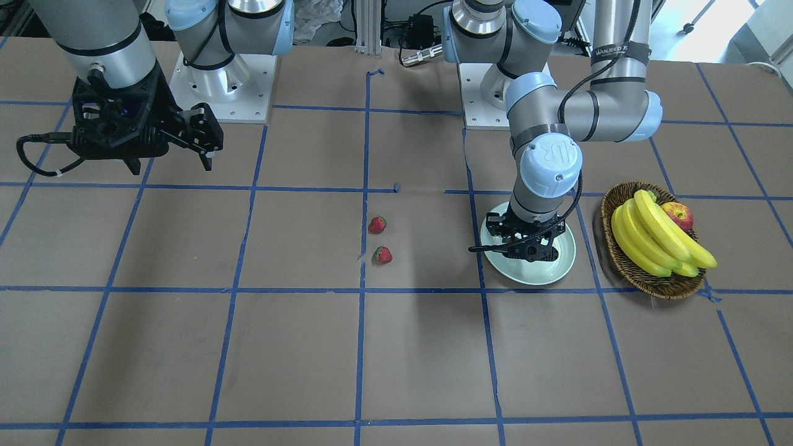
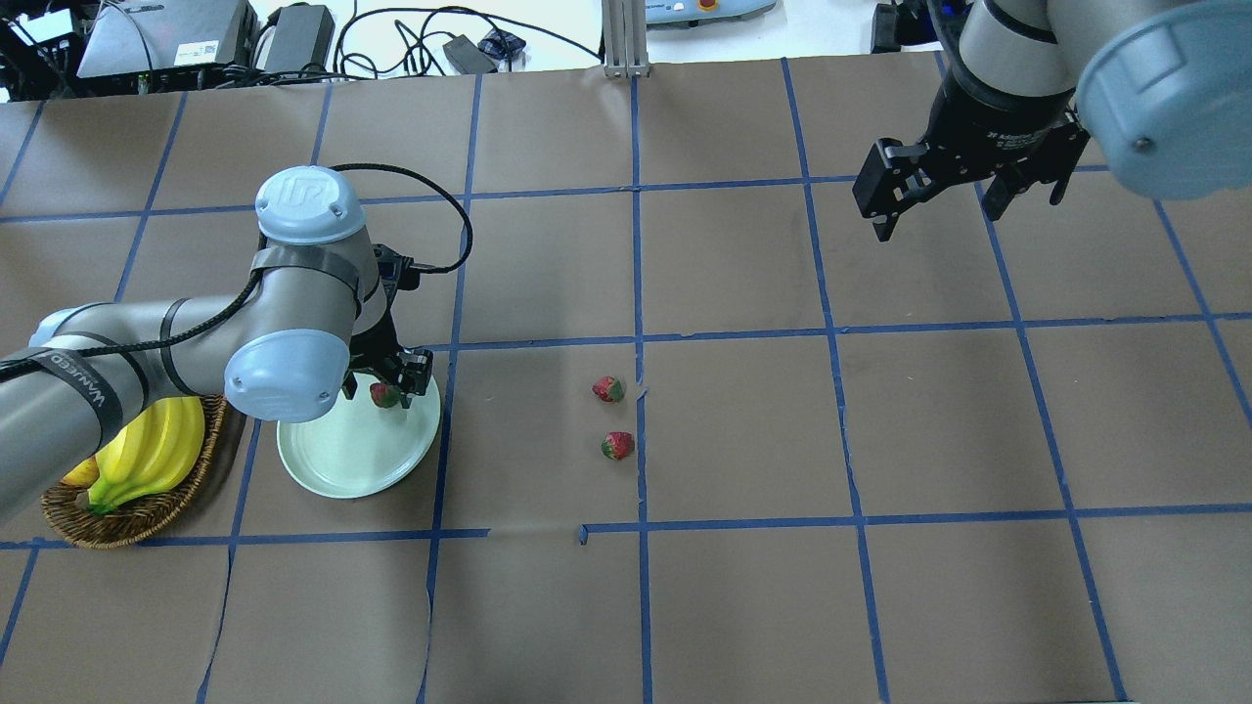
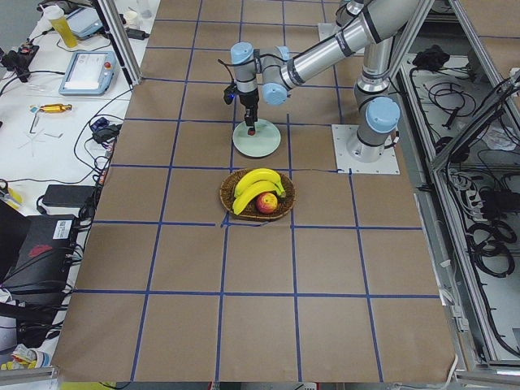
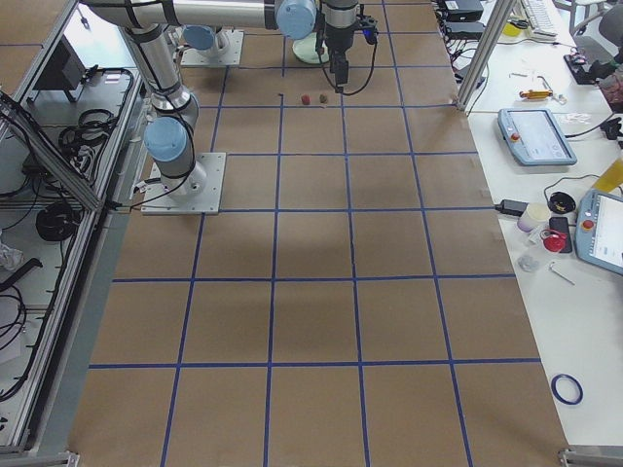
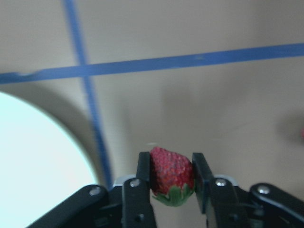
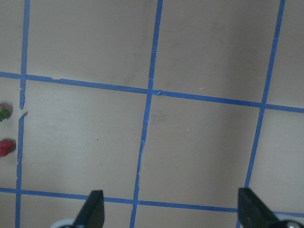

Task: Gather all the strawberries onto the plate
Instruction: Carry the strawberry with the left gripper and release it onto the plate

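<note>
My left gripper (image 2: 387,383) is opening to release a red strawberry (image 2: 384,395) with a green cap. It has the strawberry just over the pale mint-green plate (image 2: 333,479), near the rim on the table-centre side. The left wrist view shows the strawberry (image 5: 171,168) between both fingers, with the plate (image 5: 33,156) at the left. Two more strawberries (image 2: 608,389) (image 2: 617,446) lie on the brown paper at mid-table; they also show in the front view (image 1: 377,225) (image 1: 382,254). My right gripper (image 2: 936,220) is open and empty, raised high far from them.
A brown wicker basket (image 2: 127,513) with bananas (image 2: 147,450) stands right beside the plate on the far side from the strawberries; an apple (image 1: 678,215) lies in it. Blue tape lines grid the brown paper.
</note>
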Action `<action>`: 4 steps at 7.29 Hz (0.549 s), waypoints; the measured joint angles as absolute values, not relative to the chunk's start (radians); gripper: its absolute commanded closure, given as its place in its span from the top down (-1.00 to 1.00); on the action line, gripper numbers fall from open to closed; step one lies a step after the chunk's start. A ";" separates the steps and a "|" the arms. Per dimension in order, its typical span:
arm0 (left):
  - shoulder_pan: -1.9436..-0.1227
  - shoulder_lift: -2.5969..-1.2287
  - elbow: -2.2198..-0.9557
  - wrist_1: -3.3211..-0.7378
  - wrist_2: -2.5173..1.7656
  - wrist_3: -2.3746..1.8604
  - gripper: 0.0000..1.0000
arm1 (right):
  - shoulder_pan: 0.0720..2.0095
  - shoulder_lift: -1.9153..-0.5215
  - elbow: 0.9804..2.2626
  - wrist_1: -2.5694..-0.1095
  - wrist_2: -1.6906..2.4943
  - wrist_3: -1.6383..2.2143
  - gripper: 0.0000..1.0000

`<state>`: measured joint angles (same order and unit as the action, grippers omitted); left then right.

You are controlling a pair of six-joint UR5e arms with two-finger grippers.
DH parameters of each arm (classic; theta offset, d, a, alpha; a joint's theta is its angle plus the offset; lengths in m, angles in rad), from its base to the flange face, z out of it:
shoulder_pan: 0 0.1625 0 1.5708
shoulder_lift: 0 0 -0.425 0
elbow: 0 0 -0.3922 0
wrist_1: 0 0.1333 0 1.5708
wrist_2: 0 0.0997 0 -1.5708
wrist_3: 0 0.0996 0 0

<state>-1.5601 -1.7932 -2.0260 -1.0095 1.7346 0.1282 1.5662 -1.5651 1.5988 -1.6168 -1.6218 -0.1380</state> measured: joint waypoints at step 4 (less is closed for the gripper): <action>-1.771 -1.856 -1.911 -0.990 1.574 -0.308 1.00 | 1.571 -1.567 1.603 -1.617 -1.622 -0.138 1.00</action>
<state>-1.7706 -1.8562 -1.9113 -0.9898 1.5743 -0.3078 1.5708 -1.5667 1.6029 -1.6168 -1.6217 -0.1377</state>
